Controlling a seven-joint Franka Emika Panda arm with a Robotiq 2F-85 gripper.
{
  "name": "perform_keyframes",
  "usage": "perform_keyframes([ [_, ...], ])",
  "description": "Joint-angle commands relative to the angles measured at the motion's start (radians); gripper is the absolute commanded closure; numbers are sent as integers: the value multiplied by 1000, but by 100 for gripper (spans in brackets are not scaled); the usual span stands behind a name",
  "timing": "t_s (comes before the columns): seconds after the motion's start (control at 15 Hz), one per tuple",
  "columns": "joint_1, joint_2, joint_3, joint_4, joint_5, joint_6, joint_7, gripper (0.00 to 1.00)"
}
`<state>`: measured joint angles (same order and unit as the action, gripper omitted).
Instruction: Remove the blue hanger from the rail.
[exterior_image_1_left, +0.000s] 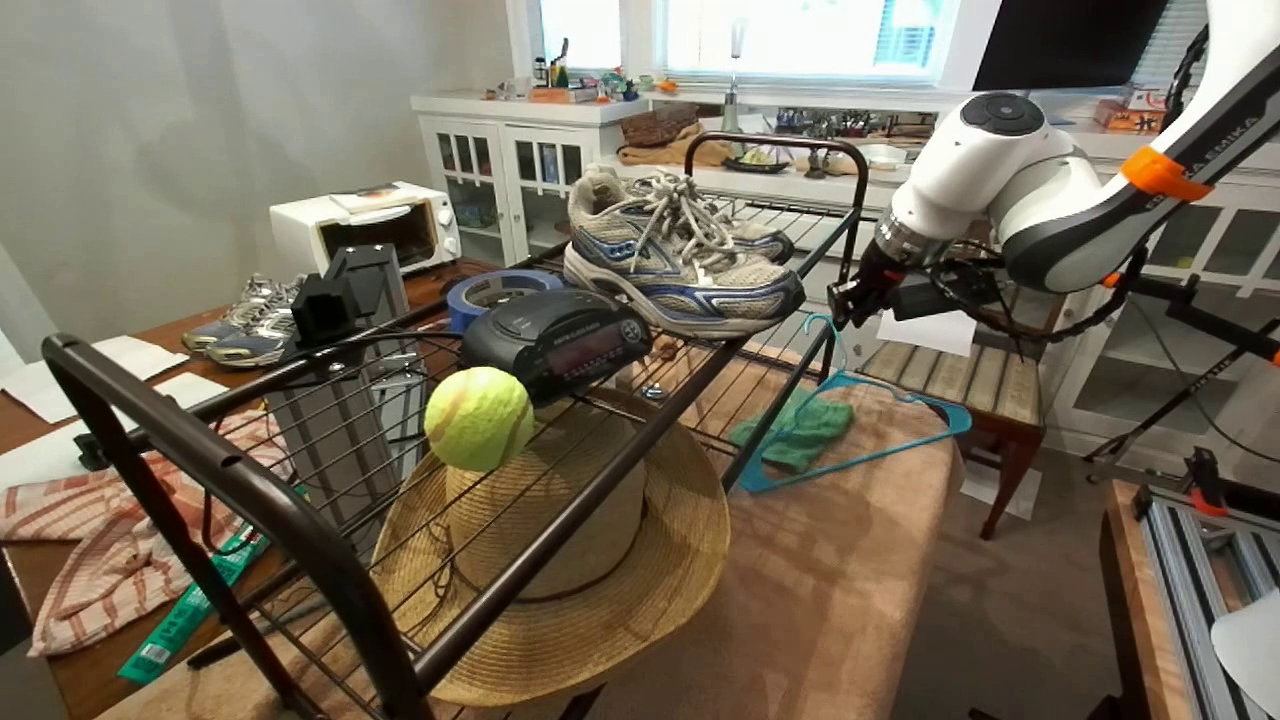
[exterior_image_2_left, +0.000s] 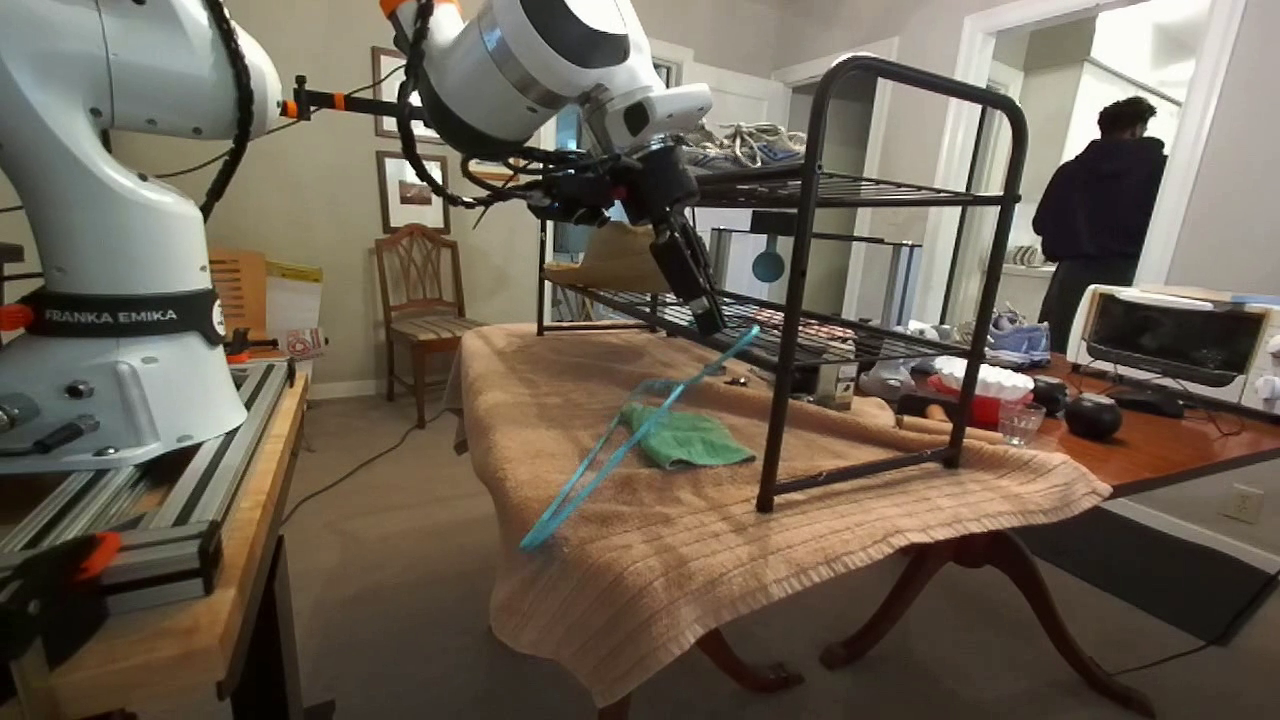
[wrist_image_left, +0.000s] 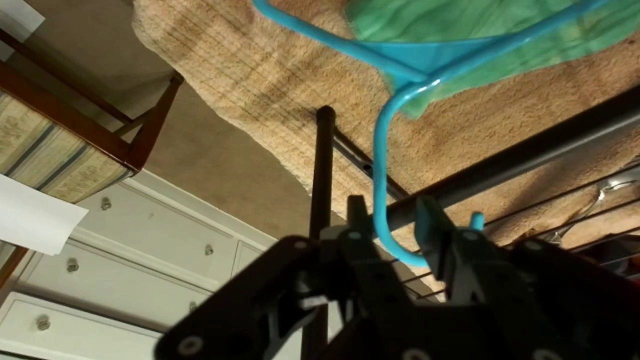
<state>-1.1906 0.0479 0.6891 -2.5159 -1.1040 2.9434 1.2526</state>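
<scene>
The blue hanger hangs from the rack's lower shelf rail (exterior_image_1_left: 785, 403). It shows in both exterior views (exterior_image_1_left: 957, 420) (exterior_image_2_left: 540, 533), tilted out over the towel-covered table. In the wrist view its hook (wrist_image_left: 380, 165) curves over the dark rail (wrist_image_left: 525, 155), with the hook's end showing past the right finger. My gripper (wrist_image_left: 392, 207) is open around the hook. The hook passes between the fingers, and part of its curve is hidden behind the right finger. I cannot tell whether either finger touches it. The gripper (exterior_image_1_left: 847, 305) also shows at the rack's end in both exterior views (exterior_image_2_left: 712, 322).
A green cloth (exterior_image_2_left: 690, 437) lies below the hanger. The rack's upright post (wrist_image_left: 321, 175) stands beside the gripper. Shoes (exterior_image_1_left: 680, 260), a clock (exterior_image_1_left: 560, 345) and a tennis ball (exterior_image_1_left: 480, 418) sit on the upper shelf. A straw hat (exterior_image_1_left: 560, 620) is below. A chair (exterior_image_1_left: 950, 385) stands nearby.
</scene>
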Motion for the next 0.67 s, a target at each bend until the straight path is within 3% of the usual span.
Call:
perform_keyframes([
  [0.0,0,7,4,7,23,20,-14,36],
  [0.33,1,-25,10,-14,26,42,-21,0],
  [0.47,-2,-71,11,-58,20,62,8,0],
  [0.6,-7,-155,6,-135,-20,153,39,0],
])
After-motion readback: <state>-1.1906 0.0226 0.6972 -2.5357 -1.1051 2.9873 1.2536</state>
